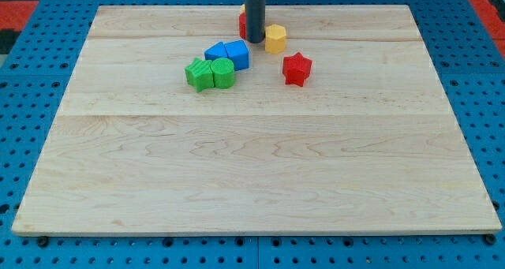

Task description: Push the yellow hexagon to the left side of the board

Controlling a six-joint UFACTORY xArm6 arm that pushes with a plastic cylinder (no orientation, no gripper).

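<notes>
The yellow hexagon (274,39) sits near the view's top, a little right of centre on the wooden board (252,166). My tip (255,40) comes down just to the hexagon's left, touching or nearly touching it. A red block (243,21) is partly hidden behind the rod. Two blue blocks (228,54) lie below and left of my tip. Two green blocks (210,73) sit further down-left. A red star (297,69) lies below and right of the hexagon.
A blue pegboard (31,103) surrounds the board on all sides. The board's left edge (59,119) runs slanted down the view's left.
</notes>
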